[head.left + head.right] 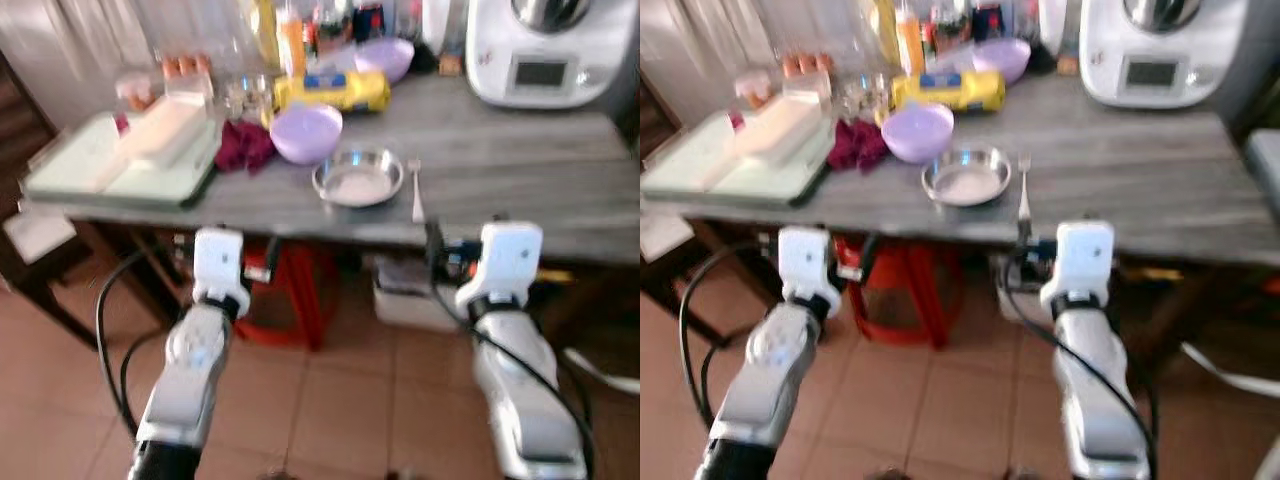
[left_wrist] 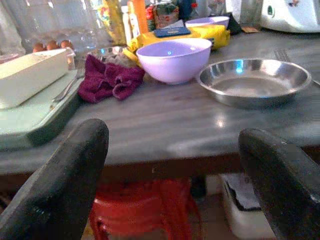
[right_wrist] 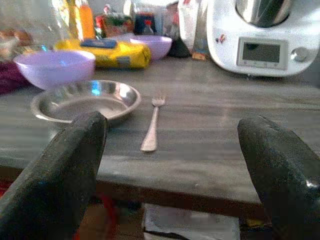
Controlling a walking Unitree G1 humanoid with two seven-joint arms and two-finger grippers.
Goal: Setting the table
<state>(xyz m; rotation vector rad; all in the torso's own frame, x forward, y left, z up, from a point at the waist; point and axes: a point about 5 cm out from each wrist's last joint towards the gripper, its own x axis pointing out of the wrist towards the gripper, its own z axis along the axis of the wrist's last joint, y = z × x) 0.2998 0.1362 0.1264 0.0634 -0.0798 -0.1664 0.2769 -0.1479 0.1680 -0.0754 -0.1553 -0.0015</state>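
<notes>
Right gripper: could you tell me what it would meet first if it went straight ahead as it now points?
Probably the fork, lying on the table beside the steel plate; the right gripper is open before the table edge, so depth is uncertain.

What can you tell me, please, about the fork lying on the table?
The fork looks like plain silver metal, slim, with short tines and a handle that widens at its end. It lies flat on the grey wood-grain table, tines toward the far side and handle toward the near edge. It sits just right of the steel plate, close but apart. Nothing else touches it; the right gripper is open before the table edge.
</notes>
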